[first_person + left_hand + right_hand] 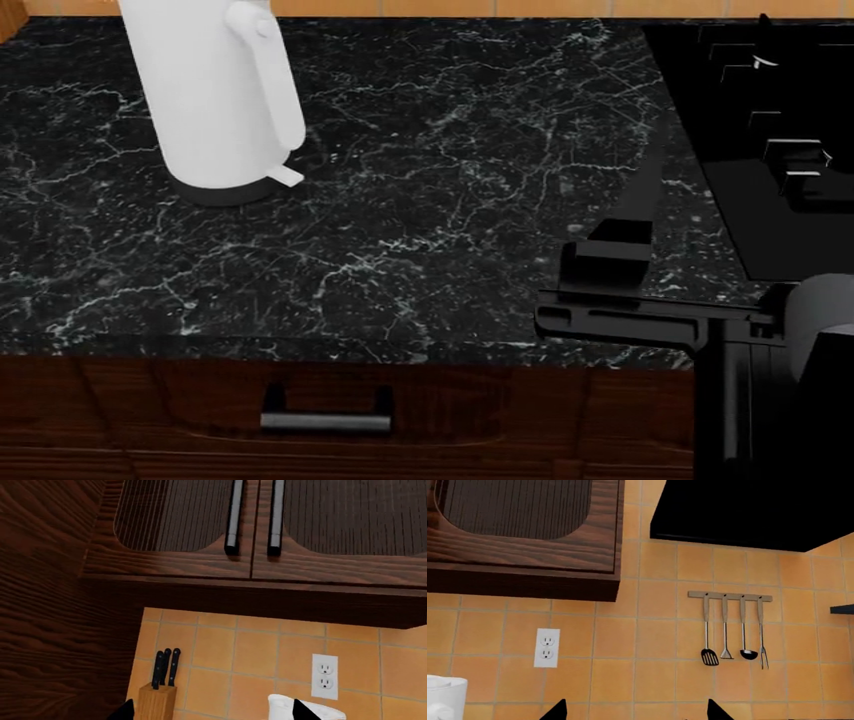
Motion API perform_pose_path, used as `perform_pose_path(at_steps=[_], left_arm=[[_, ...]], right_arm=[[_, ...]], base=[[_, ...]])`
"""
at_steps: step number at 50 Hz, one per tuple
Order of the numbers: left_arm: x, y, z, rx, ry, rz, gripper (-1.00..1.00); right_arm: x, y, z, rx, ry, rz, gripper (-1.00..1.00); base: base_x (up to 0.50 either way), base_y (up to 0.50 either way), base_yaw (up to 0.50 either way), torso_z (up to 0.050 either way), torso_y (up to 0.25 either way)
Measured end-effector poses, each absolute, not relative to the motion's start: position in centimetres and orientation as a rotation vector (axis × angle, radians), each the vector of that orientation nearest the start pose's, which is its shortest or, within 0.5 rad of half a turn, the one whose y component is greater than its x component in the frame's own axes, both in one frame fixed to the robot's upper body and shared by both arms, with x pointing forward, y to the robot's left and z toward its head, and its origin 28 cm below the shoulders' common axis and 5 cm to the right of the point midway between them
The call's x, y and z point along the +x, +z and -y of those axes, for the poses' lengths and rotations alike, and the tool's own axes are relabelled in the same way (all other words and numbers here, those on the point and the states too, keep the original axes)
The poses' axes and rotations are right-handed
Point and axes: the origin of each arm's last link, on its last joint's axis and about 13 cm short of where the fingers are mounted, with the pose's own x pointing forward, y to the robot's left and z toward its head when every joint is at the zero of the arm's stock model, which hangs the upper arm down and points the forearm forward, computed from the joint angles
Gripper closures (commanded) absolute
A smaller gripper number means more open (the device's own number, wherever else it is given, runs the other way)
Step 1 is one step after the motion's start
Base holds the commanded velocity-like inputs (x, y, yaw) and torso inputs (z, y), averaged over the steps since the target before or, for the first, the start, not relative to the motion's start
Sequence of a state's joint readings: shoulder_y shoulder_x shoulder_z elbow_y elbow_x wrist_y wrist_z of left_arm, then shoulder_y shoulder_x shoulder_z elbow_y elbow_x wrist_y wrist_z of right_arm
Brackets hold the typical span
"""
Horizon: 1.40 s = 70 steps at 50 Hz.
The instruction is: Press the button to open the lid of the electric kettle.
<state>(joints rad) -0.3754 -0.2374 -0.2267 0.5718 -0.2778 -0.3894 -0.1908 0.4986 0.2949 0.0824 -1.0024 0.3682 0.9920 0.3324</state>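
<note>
The electric kettle (214, 95) stands at the back left of the black marble counter: a tall white cylinder on a dark grey base, with a side handle (274, 70) and a small white tab (284, 178) near the base. Its top is cut off in the head view, so the lid is hidden there. Only a white corner of the kettle's top shows in the left wrist view (283, 707) and the right wrist view (444, 695). My left gripper (212, 715) is open and empty, and out of the head view. My right gripper (636, 714) is open and empty; its arm (641, 320) is at the counter's front right.
A wooden knife block (157, 700) stands against the tiled wall left of the kettle. A wall outlet (324, 676) is above it. Dark wood cabinets (253, 525) hang overhead. A black stove (761, 130) is at the right, with a utensil rack (730, 630) on the wall. A drawer handle (327, 420) is below the counter's edge.
</note>
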Motion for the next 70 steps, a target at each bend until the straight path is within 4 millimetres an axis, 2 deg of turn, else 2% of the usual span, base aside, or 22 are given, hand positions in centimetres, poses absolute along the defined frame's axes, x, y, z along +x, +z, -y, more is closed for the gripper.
perform_pose_path(at_steps=[10,34,40,48,49,59,70], left_arm=[[24.1,21.2,-28.8,-0.038,0.355,0.62,-1.0],[24.1,22.0,-29.8,-0.04,0.421,0.643,-1.0],[24.0,22.0,-30.0,-0.042,0.43,0.645,-1.0],[23.9,22.1,-30.4,-0.042,0.454,0.646,-1.0],[23.9,22.1,-30.4,-0.041,0.456,0.646,-1.0],[23.8,22.1,-30.6,-0.034,0.465,0.648,-1.0],[23.7,22.2,-30.7,-0.034,0.468,0.65,-1.0]], right_arm=[[19.6,24.6,12.4,-0.117,-0.132,0.523,-1.0],[19.5,25.3,12.1,-0.13,-0.082,0.545,-1.0],[19.6,25.5,12.0,-0.116,-0.069,0.523,-1.0],[19.8,27.4,11.7,-0.105,-0.007,0.459,-1.0],[19.9,27.7,11.5,-0.1,0.012,0.447,1.0],[19.5,31.0,9.6,-0.135,0.305,0.333,1.0],[19.1,31.8,8.4,-0.177,0.617,0.178,1.0]], base=[[0.29,0.41,0.0,0.0,0.0],[0.5,0.0,0.0,0.0,0.0],[0.04,0.0,0.0,0.0,0.0],[0.0,0.0,0.0,0.0,0.0],[0.0,0.0,0.0,0.0,0.0],[0.0,0.0,0.0,0.0,0.002],[0.0,0.0,0.0,0.0,0.0]])
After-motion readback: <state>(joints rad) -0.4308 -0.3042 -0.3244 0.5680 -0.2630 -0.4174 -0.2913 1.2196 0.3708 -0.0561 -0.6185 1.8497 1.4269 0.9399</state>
